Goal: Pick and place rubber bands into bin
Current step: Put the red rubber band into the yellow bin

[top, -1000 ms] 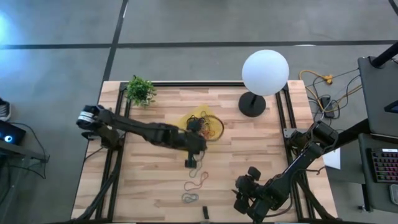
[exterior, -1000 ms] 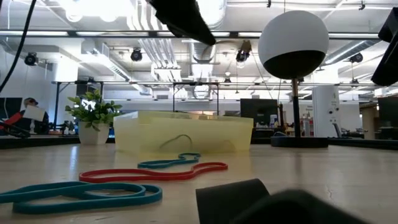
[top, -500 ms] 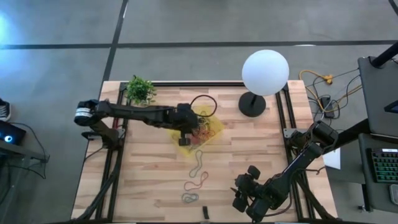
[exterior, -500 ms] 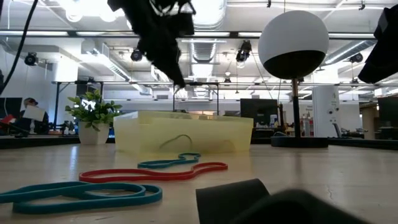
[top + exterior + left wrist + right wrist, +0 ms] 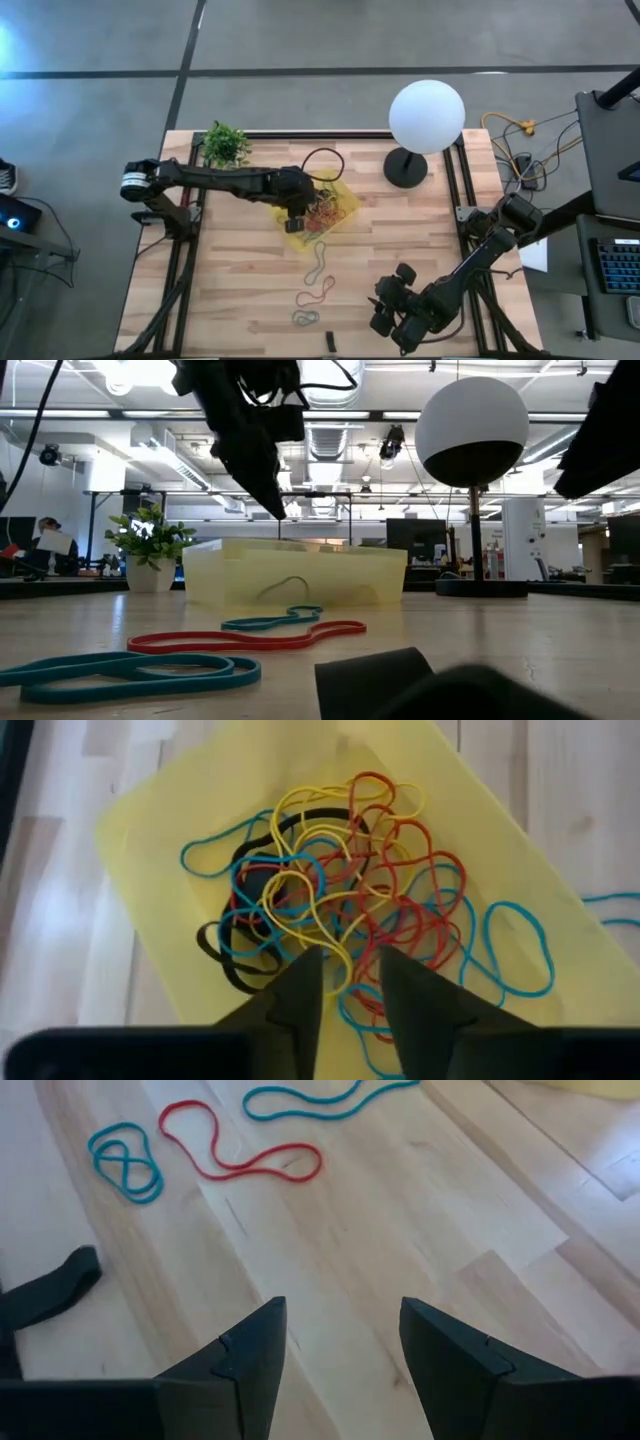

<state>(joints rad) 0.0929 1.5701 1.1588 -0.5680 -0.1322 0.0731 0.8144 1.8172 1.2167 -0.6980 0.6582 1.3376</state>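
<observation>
My left gripper [image 5: 345, 982] hangs right over the shallow translucent yellow plastic bin [image 5: 299, 226], fingers a little apart and gripping nothing; beneath them lies the tangle of red, blue, yellow and black rubber bands [image 5: 350, 915]. A big black ring [image 5: 326, 163] loops by my wrist. My right gripper [image 5: 340, 1345] waits open near the table's front edge, three loose bands [image 5: 245, 1145] ahead.

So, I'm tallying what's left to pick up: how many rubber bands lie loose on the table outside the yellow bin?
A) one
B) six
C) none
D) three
D: the right wrist view shows three on the wood, a long teal band, a red band and a small twisted teal band; the high view matches.
</observation>
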